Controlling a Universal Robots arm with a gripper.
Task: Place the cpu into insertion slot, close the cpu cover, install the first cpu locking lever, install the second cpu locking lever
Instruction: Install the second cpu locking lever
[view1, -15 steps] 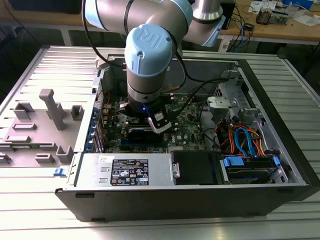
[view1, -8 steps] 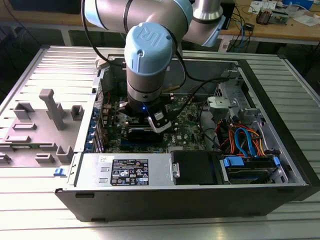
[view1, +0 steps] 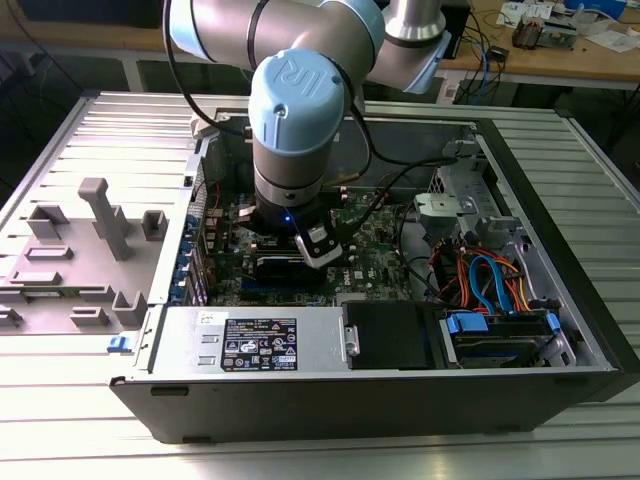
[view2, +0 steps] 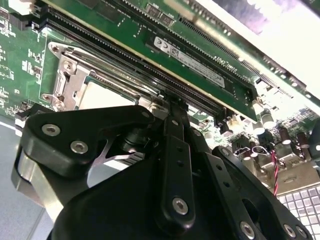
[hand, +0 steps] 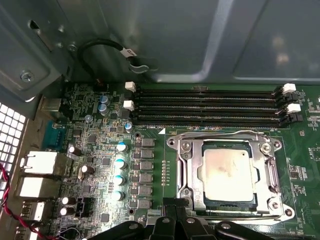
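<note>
The cpu (hand: 225, 170), a matte silver square, lies in the insertion slot (hand: 182, 192) on the green board. The cpu cover (hand: 192, 165), a silver frame, lies flat over it with the chip showing through its window. A wire locking lever (hand: 235, 133) runs along the side of the socket nearest the memory slots. My gripper (hand: 175, 207) is shut, its black fingertips together at the opposite edge of the socket; whether they pinch anything I cannot tell. In the second wrist view the gripper (view2: 171, 102) meets the socket frame (view2: 70, 82) beside the cpu (view2: 105, 97). In the exterior view the gripper (view1: 290, 250) reaches down into the case.
Long black memory slots (hand: 210, 105) run beside the socket. Capacitors (hand: 120, 162) and rear ports (hand: 40, 162) stand on the board. The open computer case (view1: 560, 250) has drive cables (view1: 490, 280) at the exterior view's right and a power supply (view1: 250, 345) at the front. A grey fixture (view1: 100, 220) sits outside.
</note>
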